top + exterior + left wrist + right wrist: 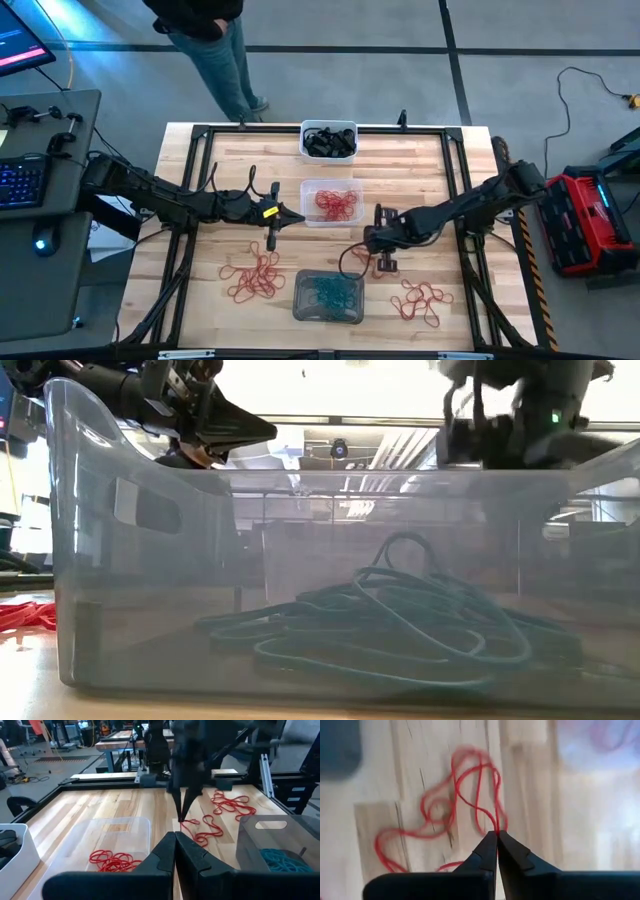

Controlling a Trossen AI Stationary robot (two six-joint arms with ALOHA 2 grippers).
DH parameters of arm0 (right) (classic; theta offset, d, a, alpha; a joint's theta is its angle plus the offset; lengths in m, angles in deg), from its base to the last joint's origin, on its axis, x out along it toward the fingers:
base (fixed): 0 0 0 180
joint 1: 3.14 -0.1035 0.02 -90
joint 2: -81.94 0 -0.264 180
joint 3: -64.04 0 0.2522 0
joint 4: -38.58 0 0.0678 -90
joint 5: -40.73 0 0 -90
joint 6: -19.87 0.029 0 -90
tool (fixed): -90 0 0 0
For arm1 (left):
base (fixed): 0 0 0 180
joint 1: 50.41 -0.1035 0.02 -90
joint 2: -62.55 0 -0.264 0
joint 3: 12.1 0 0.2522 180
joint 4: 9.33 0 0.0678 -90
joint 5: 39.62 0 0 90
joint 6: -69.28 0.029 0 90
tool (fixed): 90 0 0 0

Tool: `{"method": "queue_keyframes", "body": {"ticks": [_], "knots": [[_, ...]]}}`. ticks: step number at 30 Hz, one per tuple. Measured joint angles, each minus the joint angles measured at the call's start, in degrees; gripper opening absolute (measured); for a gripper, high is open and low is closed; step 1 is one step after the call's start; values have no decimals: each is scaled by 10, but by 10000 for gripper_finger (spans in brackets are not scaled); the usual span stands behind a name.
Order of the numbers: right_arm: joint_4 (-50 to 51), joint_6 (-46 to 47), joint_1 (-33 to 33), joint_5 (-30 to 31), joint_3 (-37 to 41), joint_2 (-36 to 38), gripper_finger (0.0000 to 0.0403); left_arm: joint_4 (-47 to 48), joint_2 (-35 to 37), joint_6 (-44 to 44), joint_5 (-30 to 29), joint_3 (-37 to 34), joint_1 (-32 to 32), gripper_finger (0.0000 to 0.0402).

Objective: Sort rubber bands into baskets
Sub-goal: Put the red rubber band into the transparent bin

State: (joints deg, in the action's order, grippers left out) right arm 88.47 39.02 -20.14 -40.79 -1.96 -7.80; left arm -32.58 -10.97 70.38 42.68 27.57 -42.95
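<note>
A: What are the tubs like?

B: Three rounded-rectangular plastic ones on a pale planked wood table (pixel 230 165) with a black frame rim. The white tub (pixel 328 140) at the far edge holds black bands, the clear tub (pixel 331 203) in the middle holds red bands (pixel 336 204), and the smoky grey tub (pixel 328 298) at the near edge holds thin teal bands (pixel 400 615) lying in loose loops.

A: Any writing?

B: None I can read.

A: And the tools?

B: The right tool (pixel 496 836) is closed, tips pinched on a thin red band (pixel 470 795) lying on the wood, between the clear and grey tubs. The left tool (pixel 175 837) is closed on nothing, hovering left of the clear tub.

A: Room to move?

B: Loose red piles (pixel 255 275) lie either side of the grey tub, with bare wood elsewhere.
</note>
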Motion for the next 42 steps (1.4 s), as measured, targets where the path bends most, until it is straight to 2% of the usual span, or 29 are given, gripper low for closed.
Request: {"method": "queue_keyframes", "body": {"ticks": [9,12,17,22,26,30,38,42], "knots": [[-52,-55,-16,156,-42,28,0,-42,0,10,37,0,-2,0],[-125,-96,-3,220,-44,28,0,-47,0,10,43,0,-9,0],[-228,-161,35,277,-42,28,0,-59,0,10,61,0,-25,0],[-292,-234,82,256,-42,22,0,-60,0,9,78,0,-36,0],[-300,-268,117,232,-42,-6,0,-67,0,6,96,0,-38,0],[-311,-272,142,187,-43,-32,0,-67,0,7,96,0,-39,0],[-314,-276,170,150,-43,-89,0,-67,0,6,100,-1,-43,0],[-318,-277,177,149,-43,-106,0,-120,0,-3,101,-37,-46,0]]}}
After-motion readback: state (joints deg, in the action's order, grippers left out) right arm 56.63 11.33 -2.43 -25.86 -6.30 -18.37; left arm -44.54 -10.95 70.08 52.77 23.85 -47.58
